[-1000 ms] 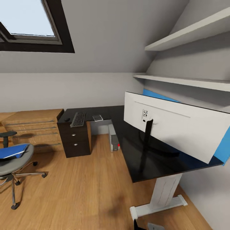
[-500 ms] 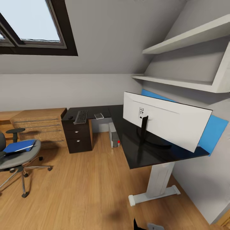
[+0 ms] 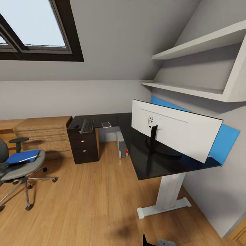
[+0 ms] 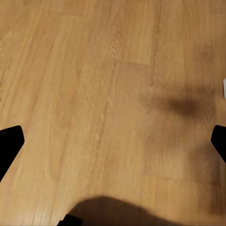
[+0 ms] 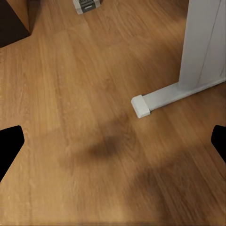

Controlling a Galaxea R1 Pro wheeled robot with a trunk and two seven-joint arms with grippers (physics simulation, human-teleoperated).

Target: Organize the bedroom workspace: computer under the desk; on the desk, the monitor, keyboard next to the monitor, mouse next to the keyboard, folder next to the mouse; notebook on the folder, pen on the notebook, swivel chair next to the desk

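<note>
The desk point(image 3: 136, 155) has a glossy black L-shaped top. The monitor point(image 3: 174, 131) stands on its near wing, white back toward me. On the far wing lie the keyboard point(image 3: 87, 125) and, left of it, the dark mouse point(image 3: 76, 126). To the keyboard's right lies a small flat grey item point(image 3: 106, 124) I cannot identify. The computer point(image 3: 122, 147) sits on the floor under the desk. The swivel chair point(image 3: 13, 169) stands apart at the left, the blue folder point(image 3: 22, 157) on its seat. My left gripper point(image 4: 113, 146) and right gripper point(image 5: 113, 146) hang open over bare floor.
A dark drawer unit point(image 3: 83, 147) stands under the desk's far end, with a low oak unit point(image 3: 42, 133) beside it. The desk's white foot point(image 5: 179, 92) lies close to my right gripper. White wall shelves point(image 3: 191, 89) and a blue panel point(image 3: 227, 136) are behind the monitor. Wood floor spreads between chair and desk.
The whole view has drawn back and turned a little, so the desk and chair look smaller and shifted; that is camera movement. None of the things has moved.
</note>
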